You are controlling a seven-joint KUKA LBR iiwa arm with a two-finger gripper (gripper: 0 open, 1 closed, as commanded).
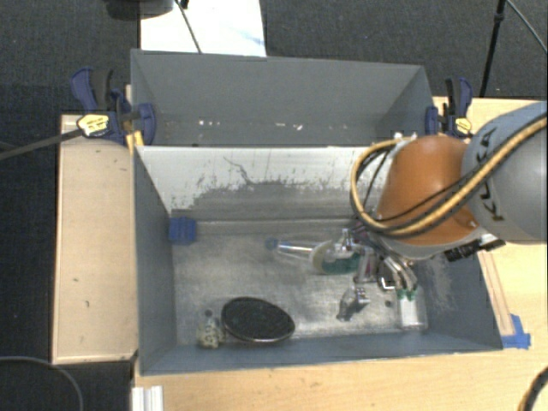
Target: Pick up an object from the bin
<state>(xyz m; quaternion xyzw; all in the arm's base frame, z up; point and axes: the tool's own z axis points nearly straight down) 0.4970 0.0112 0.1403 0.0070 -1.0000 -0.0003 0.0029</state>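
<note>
My gripper (354, 298) hangs low over the right half of the bin floor, under the orange wrist cover. Just to its upper left lies a clear tube-like thing with a blue tip (294, 250), and beside that a green and pale thing (336, 264), partly hidden by the gripper. Right of the gripper, a white and green stick-like thing (409, 307) lies near the front right corner. Nothing shows held in the gripper.
A black oval disc (257, 320) lies at the front left, with a small yellowish thing (208, 335) beside it in the corner. A small blue block (181, 229) rests against the left wall. The arm and its cables cover the bin's right side.
</note>
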